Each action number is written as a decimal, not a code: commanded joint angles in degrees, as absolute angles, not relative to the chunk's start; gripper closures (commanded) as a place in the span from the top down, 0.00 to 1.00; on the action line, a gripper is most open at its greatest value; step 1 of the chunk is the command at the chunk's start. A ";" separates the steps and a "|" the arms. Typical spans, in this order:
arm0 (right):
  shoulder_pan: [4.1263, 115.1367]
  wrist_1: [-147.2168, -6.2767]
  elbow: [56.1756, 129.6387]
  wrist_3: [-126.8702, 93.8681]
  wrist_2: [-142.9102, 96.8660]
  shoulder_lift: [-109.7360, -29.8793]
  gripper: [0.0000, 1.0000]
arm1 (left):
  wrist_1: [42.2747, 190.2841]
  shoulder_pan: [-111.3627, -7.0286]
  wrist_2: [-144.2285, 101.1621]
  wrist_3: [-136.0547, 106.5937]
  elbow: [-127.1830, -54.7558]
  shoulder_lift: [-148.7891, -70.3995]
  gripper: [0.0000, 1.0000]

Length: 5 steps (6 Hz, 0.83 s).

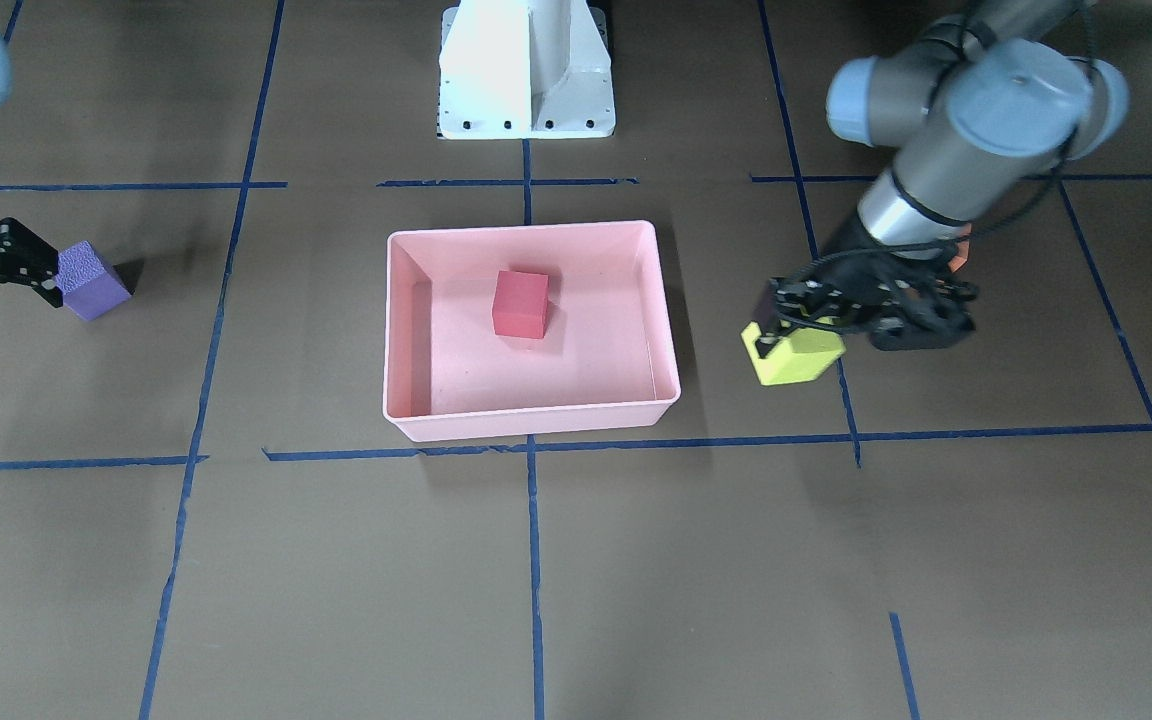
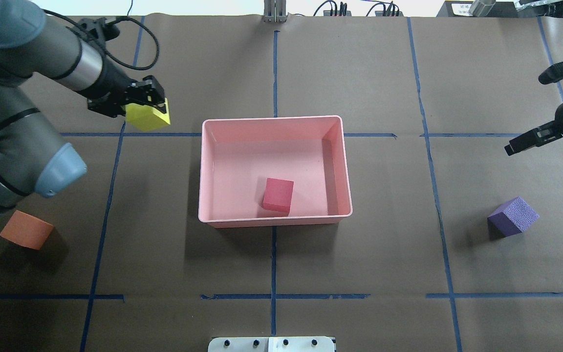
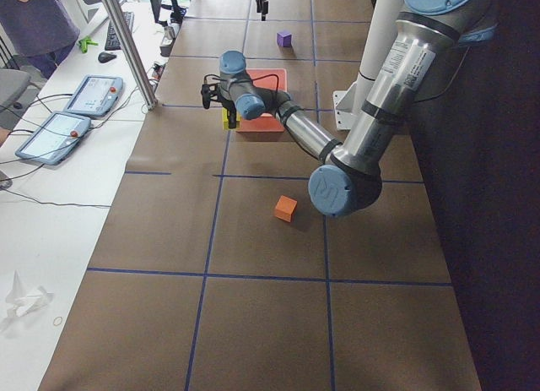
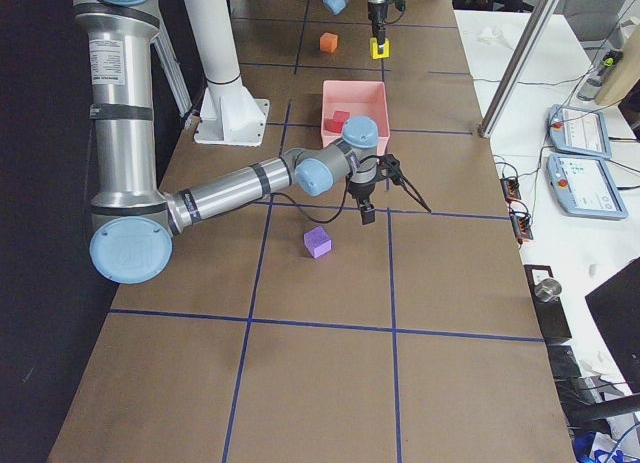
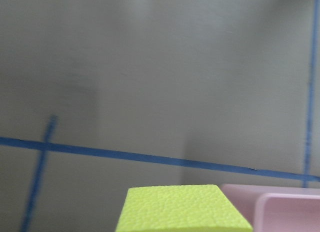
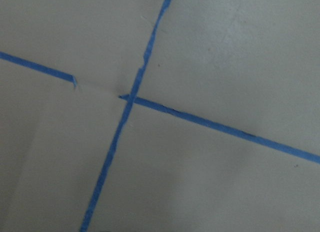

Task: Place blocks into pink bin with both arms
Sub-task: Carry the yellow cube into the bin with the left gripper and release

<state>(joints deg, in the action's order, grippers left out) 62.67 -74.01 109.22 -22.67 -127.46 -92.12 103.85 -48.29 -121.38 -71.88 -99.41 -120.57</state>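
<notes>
We see the left gripper (image 2: 151, 108) clamped tight on the yellow-green block (image 2: 147, 119), which hangs above the table just outside the pink bin (image 2: 271, 119), off its far corner on the left arm's side. The right gripper (image 4: 396, 211) has its jaws spread wide and holds nothing, and the purple block (image 2: 512, 216) sits on the table nearby, clear of its fingers. We count four blocks: red block (image 2: 278, 194) in the bin, orange block (image 2: 26, 230) on the table, plus those two. One bin.
</notes>
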 commanded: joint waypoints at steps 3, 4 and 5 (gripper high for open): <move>61.19 -70.23 109.07 -22.15 -127.09 -96.24 1.00 | 91.23 -31.67 -100.14 -74.44 -101.32 -129.73 1.00; 58.13 -70.14 108.99 -21.63 -126.05 -96.59 1.00 | 91.23 -31.55 -100.19 -74.44 -101.86 -129.81 1.00; 55.14 -66.48 108.98 -21.62 -125.69 -98.94 1.00 | 91.23 -31.55 -100.20 -74.44 -102.13 -129.81 1.00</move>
